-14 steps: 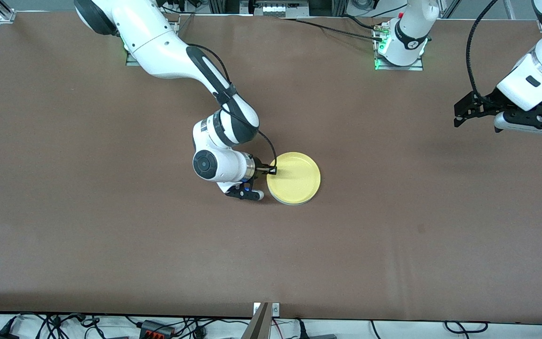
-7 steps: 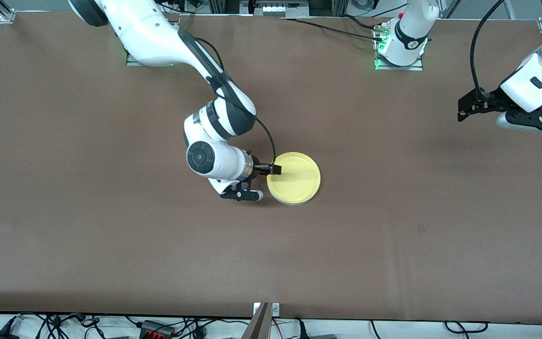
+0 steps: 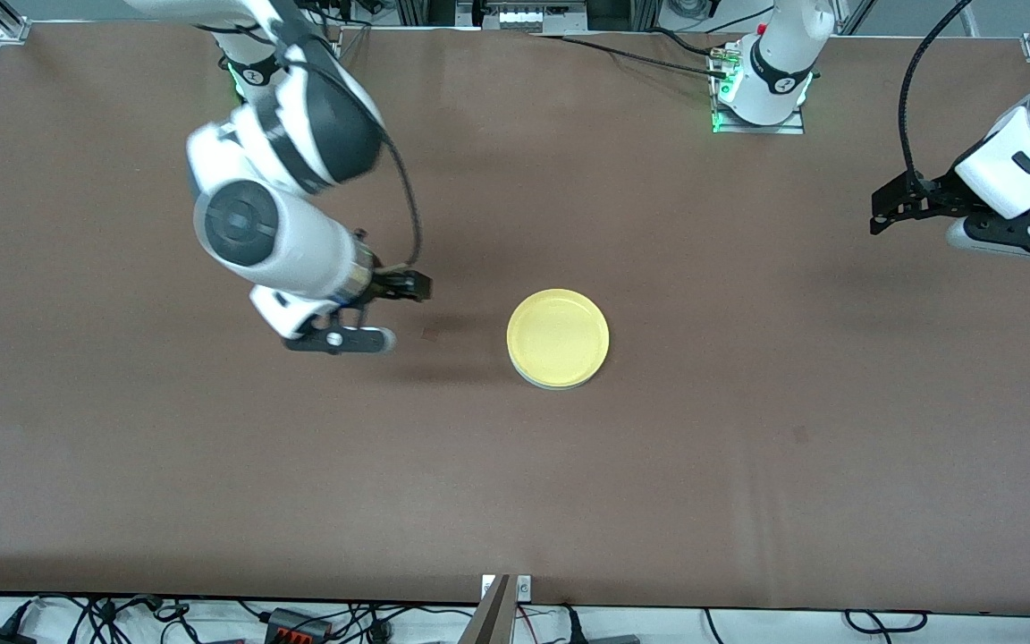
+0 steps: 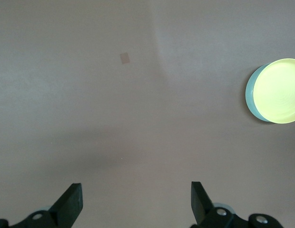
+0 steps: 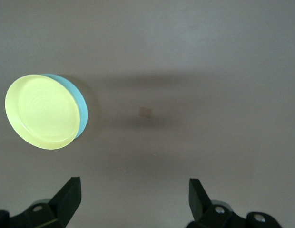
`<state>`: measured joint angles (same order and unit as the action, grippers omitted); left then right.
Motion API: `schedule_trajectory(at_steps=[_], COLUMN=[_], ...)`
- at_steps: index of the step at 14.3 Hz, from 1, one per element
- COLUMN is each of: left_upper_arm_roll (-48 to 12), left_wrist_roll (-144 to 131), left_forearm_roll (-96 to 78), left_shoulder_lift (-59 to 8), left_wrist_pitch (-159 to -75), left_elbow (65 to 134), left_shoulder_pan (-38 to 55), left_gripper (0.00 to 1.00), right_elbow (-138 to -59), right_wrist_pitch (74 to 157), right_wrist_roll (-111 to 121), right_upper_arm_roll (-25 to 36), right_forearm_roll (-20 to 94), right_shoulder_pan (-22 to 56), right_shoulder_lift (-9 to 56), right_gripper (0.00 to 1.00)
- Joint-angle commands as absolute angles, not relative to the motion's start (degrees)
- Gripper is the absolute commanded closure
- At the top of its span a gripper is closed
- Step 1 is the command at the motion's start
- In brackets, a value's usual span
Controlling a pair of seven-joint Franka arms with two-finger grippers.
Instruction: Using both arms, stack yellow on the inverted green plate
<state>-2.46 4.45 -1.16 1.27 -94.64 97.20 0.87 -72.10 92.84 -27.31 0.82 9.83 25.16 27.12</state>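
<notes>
The yellow plate [image 3: 558,337] lies rim up on the green plate [image 3: 540,384] at the table's middle. Only a thin pale crescent of the green plate shows under it. The stack also shows in the right wrist view, yellow plate [image 5: 40,111] over green plate [image 5: 82,105], and in the left wrist view, yellow plate [image 4: 280,90] over green plate [image 4: 250,93]. My right gripper [image 3: 415,287] is open and empty, up over bare table beside the stack toward the right arm's end; its own view shows it too [image 5: 134,192]. My left gripper [image 3: 882,211] is open and empty, waiting high over the left arm's end [image 4: 135,194].
The brown table cover [image 3: 211,465] bears nothing else but a small tan speck [image 3: 426,334] between the right gripper and the stack, and another on the left arm's side of the stack. The arm bases [image 3: 758,89] stand at the table edge farthest from the front camera. Cables hang below the nearest edge.
My right gripper has drawn away from the yellow plate's rim, risen and moved toward the right arm's end. The yellow plate stays on the green plate. The left arm has barely moved.
</notes>
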Motion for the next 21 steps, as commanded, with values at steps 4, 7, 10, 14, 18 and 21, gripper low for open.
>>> schedule_trajectory(at_steps=[4,7,10,14,18,21], left_upper_arm_roll=[-2.8,-2.9,-2.9,-2.9,-2.9,-2.9], left_wrist_roll=[5.5,5.4,5.2,5.2,5.2,5.1], left_forearm_roll=[-1.5,-1.5,-1.5,-1.4,-1.5,-1.4], left_shoulder_lift=[0.4,0.4,0.4,0.4,0.4,0.4], left_wrist_pitch=[-95.0,-95.0,-95.0,-95.0,-94.9,-94.6], left_elbow=[95.4,95.4,95.4,95.3,95.3,95.2], left_shoulder_pan=[0.8,0.9,1.0,1.1,1.1,1.3], left_gripper=[0.00,0.00,0.00,0.00,0.00,0.00], right_elbow=[-73.7,-73.7,-74.1,-74.6,-78.8,-78.7], right_wrist_pitch=[89.2,89.4,89.9,92.2,94.2,94.0], right_wrist_roll=[-16.1,-11.9,-11.3,-2.2,6.2,6.5], right_upper_arm_roll=[0.7,2.5,3.3,2.3,2.3,2.2], right_forearm_roll=[4.1,-0.4,-0.2,-0.1,-0.2,-0.2], right_shoulder_pan=[15.4,14.9,11.7,5.3,-0.4,-2.2], right_shoulder_lift=[22.0,20.7,18.6,16.1,12.0,12.0], right_gripper=[0.00,0.00,0.00,0.00,0.00,0.00])
